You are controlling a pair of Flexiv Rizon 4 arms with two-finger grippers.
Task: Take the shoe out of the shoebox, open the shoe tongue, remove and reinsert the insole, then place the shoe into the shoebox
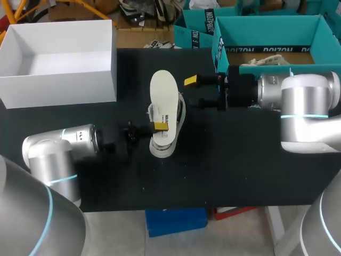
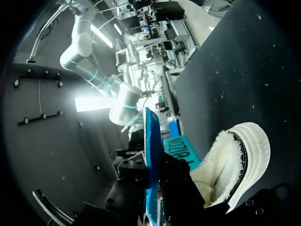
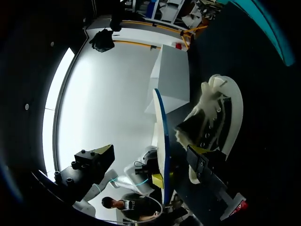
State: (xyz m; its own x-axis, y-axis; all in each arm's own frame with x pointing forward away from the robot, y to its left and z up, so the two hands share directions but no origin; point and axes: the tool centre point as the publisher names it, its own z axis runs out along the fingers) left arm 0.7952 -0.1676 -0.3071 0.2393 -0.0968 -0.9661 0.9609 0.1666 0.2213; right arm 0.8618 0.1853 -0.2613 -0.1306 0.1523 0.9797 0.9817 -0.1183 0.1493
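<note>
clerk: largest first?
checker: black table (image 1: pixel 240 176). then the white shoebox (image 1: pixel 58 88), at its far left corner, nothing showing inside. a teal carton (image 1: pixel 256 29) at far right, not ours

clerk: the shoe?
checker: white shoe (image 1: pixel 162 149) with a fleecy lining, mid-table, well apart from the shoebox. its long axis runs from the near edge to the far edge. i cannot tell which end is the toe, since the insole covers most of it

clerk: the insole?
checker: white insole (image 1: pixel 161 93), blue on its underside, out of the shoe and held over it, broad face up. it shares the shoe's long axis, and its far end juts past the shoe toward the far edge

clerk: grippers?
checker: left gripper (image 1: pixel 159 127) comes in from the left and is clamped on the insole's near half, one yellow tip lying on its top face. right gripper (image 1: pixel 198 92) has its fingers spread and holds nothing. it sits just beside the insole's far half, on the right, and its own camera sees the insole edge-on ahead, in line with the gap

clerk: what does the next move turn on?
checker: my judgement is refitting. the insole is already parallel with the shoe, the left arm carries it, and the right arm is nearer the free far end
</note>
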